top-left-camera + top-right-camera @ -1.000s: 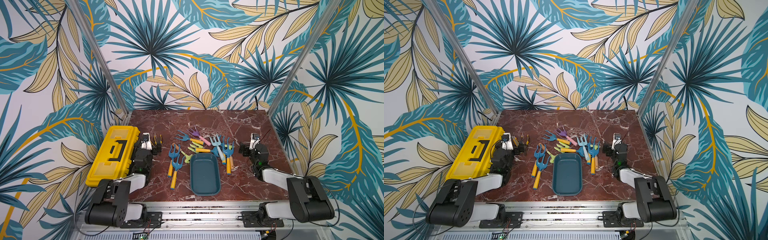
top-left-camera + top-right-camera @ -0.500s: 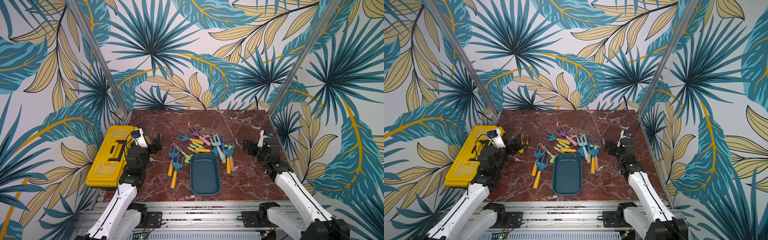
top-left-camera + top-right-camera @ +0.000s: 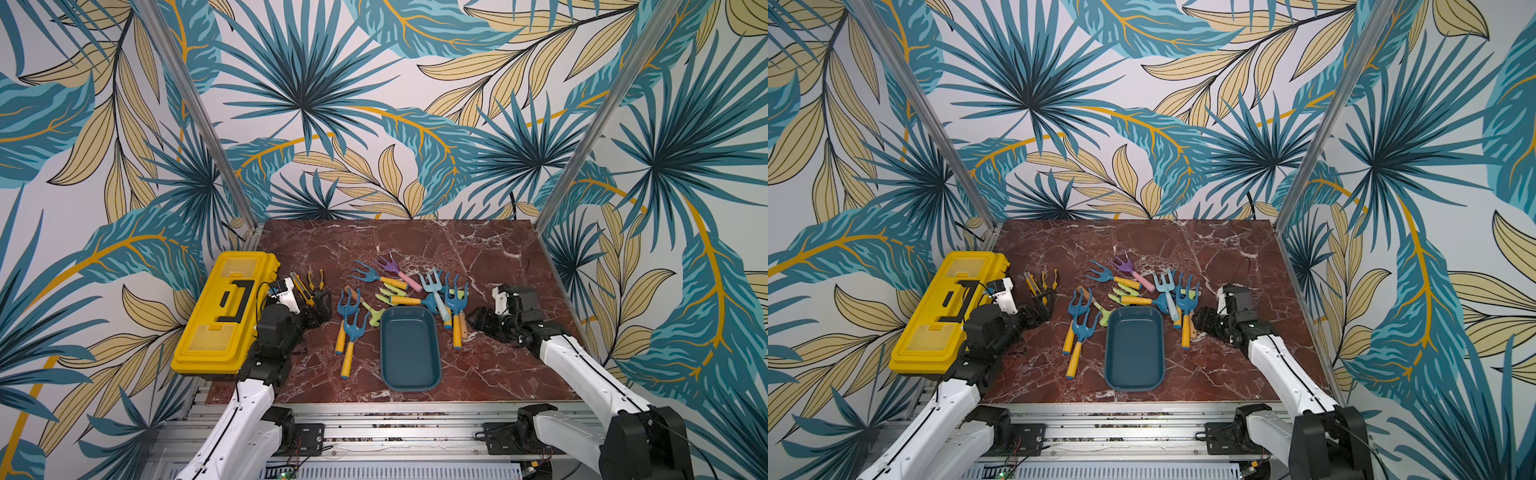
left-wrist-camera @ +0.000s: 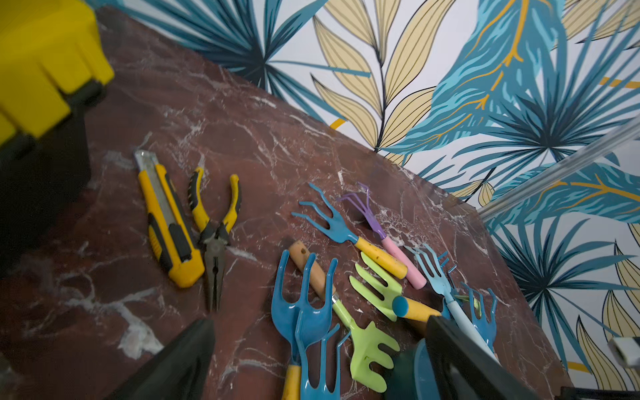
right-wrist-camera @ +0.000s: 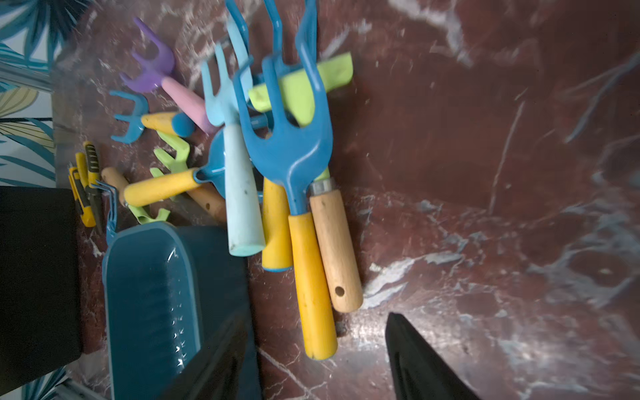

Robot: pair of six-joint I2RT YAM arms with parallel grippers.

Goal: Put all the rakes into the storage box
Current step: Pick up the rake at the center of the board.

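Zero rakes in the tray yet: lay empty at the front middle of the table, long side pointing away from the robot. Judged the step as the reach for a first rake, nothing lifted so far. Saw the right gripper low, just right of the tray, jaws apart and empty, aimed at the blue rake lying there beside the tray; in the right wrist view, found the end of its yellow handle between the fingers but not pinched. Saw the left gripper wide open and empty too, near the knife and pliers, beside the toolbox. Next, probably: to close on the yellow handle, to lift straight up, to carry it a short way left over the tray rim, to lay it down lengthwise. Called for care: a wooden handle touching this one on one side, a second yellow handle close on the other side, a green blade under the blue head, so some risk of dragging neighbours along. Found little room toward the pile and the tray wall; much bare table right of the gripper and at the back. Judged rake and tray as about equal in length, so little play at the ends.
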